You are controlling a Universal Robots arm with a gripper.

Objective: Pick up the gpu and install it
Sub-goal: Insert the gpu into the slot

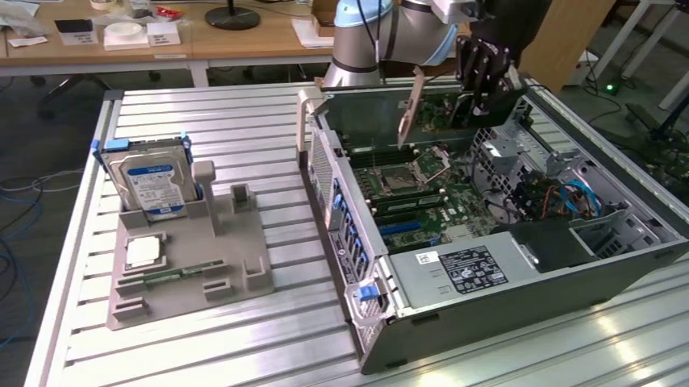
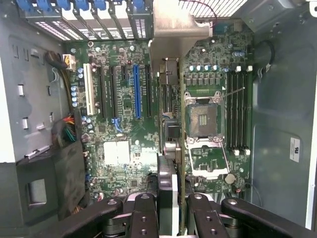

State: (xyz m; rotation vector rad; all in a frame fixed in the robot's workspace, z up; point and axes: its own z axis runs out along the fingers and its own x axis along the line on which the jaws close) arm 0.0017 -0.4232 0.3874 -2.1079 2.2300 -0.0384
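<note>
The step in hand, as I judge it, is bringing the graphics card into line with its slot. Doing that well means holding the card plumb, its gold edge parallel to the long slots on the motherboard and its silver bracket facing the case's rear opening, so that nothing meets the board at a slant. In the exterior view the card hangs on edge above the open computer case, clear of the board, at about one o'clock from the processor socket, with the bracket on the side toward nine o'clock. The gripper comes down from twelve o'clock and pinches the card's upper part. In the wrist view its black fingers sit close on either face of the card, drawn partly together with the card as the only thing between them, so the grip looks firm and centred. Seen edge-on there, the card lies between the blue slot and the socket, probably over one of the dark slots beside the blue one, though which one it covers is hard to tell from this angle. Well apart, toward nine o'clock on the slatted table, the hard drive stands upright in the grey stand.
</note>
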